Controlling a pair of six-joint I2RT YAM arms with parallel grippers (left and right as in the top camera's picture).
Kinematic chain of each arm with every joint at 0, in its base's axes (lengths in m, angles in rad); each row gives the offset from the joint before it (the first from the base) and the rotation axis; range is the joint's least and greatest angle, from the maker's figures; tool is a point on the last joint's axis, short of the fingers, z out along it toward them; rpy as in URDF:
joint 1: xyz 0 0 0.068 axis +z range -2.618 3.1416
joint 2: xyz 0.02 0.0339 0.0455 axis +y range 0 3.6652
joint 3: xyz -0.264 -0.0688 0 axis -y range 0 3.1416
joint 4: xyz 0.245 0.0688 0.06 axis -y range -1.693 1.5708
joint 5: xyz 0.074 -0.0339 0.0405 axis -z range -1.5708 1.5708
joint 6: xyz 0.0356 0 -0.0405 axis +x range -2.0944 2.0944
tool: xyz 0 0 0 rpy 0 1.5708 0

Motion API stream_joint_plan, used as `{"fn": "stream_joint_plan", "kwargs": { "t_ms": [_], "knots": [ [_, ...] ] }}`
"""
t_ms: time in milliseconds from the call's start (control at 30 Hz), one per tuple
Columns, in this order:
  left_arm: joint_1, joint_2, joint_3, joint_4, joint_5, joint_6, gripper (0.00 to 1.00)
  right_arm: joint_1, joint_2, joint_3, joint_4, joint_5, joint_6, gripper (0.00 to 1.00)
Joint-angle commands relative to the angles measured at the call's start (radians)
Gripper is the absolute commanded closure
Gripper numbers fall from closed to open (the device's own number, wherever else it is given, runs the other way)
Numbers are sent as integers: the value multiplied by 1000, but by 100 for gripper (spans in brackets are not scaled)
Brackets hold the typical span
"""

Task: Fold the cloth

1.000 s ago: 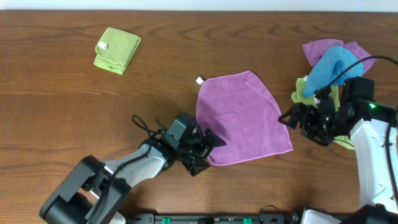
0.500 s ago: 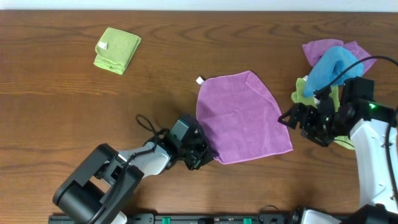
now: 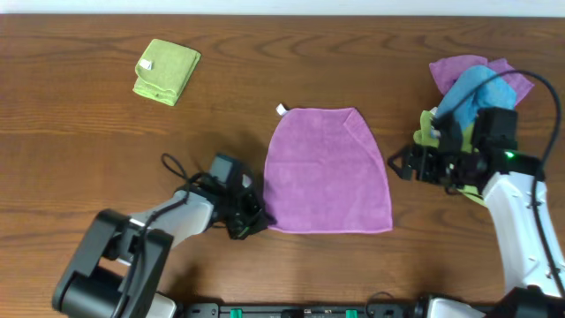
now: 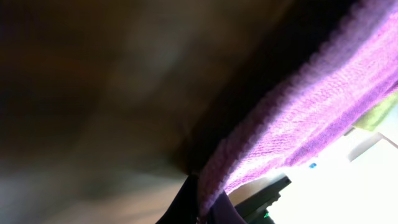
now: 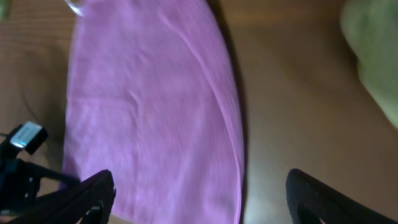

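The cloth [image 3: 328, 170] is lying pretty much flat in the middle of the tabletop [image 3: 79, 150]. Its white tag [image 3: 282, 109] sits at the far left corner, and a small flap is turned over at the far right corner. It's close to square, maybe a touch longer front to back, with the near edge running straight across between the two arms.

What matters for the fold, I'd say: the left pincer [image 3: 254, 219] sits right at the near left corner, so the whole sheet spreads away to its right and away from the robot. The left wrist view is mostly dark blur, but you can see a purple hem [image 4: 292, 118] running down into the dark fingers. So that pincer is clamped together on the cloth's corner edge.

The right pincer [image 3: 399, 164] is just beside the right edge, about midway along it, jaws spread wide and holding nothing. I can't tell for sure if a fingertip brushes the fabric; it looks just clear. It would need to drop to the near right corner before both can lift that edge toward the tag side.

The folded green cloth [image 3: 166, 71] far left and the blue-and-purple bundle [image 3: 477, 84] far right are out of the way.
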Motion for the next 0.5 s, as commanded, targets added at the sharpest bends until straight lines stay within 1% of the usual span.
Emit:
{"fn": "stream_joint_plan", "kwargs": {
  "t_ms": [0, 100, 267, 367, 467],
  "knots": [
    [45, -42, 1, -71, 0, 166, 94, 94, -1, -4, 61, -24, -44, 14],
    [80, -66, 1, -132, -2, 210, 94, 197, 8, -4, 139, 11, -43, 16],
    [128, -89, 1, -200, -2, 269, 95, 378, 81, -4, 233, 208, -43, 17],
    [140, -90, 1, -226, 0, 297, 94, 453, 161, -4, 284, 328, -14, 17],
    [140, -90, 1, -255, 2, 311, 94, 478, 233, -4, 336, 388, 19, 17]
  ]
}}
